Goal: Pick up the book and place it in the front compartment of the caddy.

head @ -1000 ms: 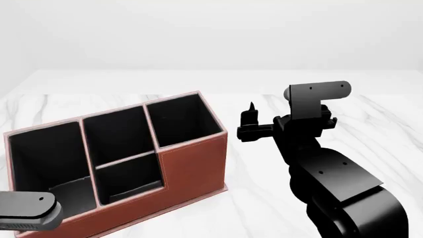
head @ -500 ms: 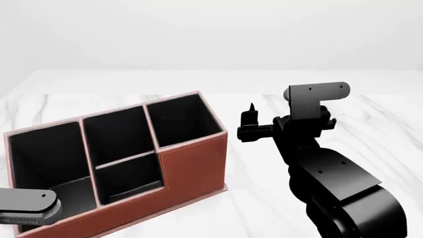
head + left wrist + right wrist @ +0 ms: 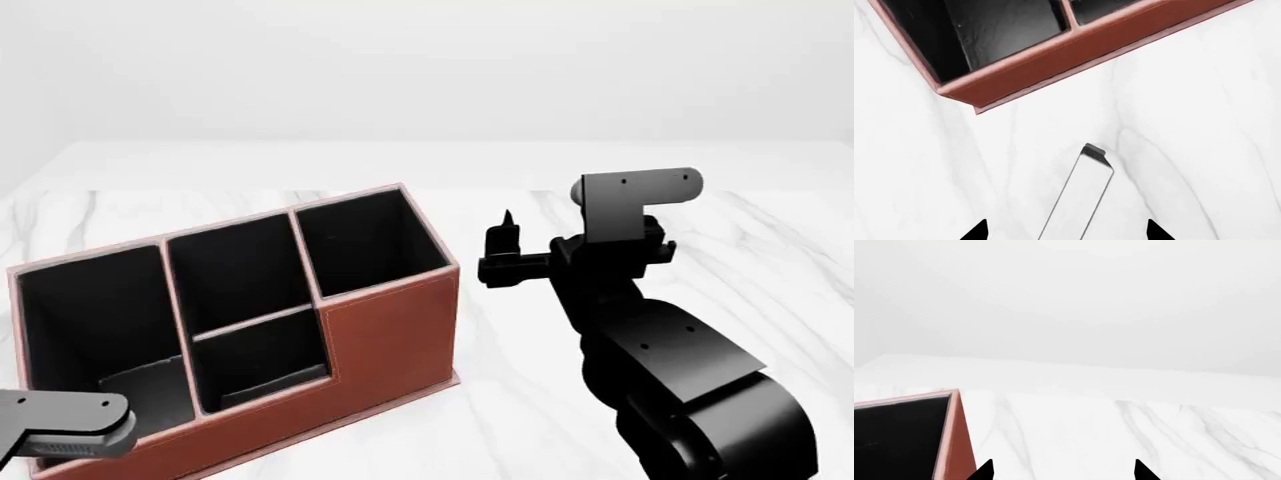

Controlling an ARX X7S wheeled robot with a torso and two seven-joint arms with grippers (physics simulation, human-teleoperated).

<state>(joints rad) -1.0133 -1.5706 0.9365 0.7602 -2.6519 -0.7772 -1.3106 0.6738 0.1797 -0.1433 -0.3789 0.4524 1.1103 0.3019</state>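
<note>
The book (image 3: 1081,195) shows only in the left wrist view, as a thin white page edge with a black end, standing on the marble a short way from the caddy's corner (image 3: 1074,50). My left gripper (image 3: 1064,231) is open, its two black tips on either side of the book and apart from it. The reddish-brown caddy (image 3: 387,330) stands at the left of the head view, with a low front pocket (image 3: 260,365) that looks black inside. My right gripper (image 3: 505,250) hovers open and holds nothing, just right of the caddy's far end (image 3: 954,440).
The white marble table (image 3: 534,400) runs back to a pale wall. My right arm (image 3: 681,370) fills the lower right of the head view. Part of my left wrist (image 3: 60,425) pokes in at the bottom left, in front of the caddy.
My left wrist has shifted slightly at the bottom left of the head view. The right arm and the caddy have barely moved.
</note>
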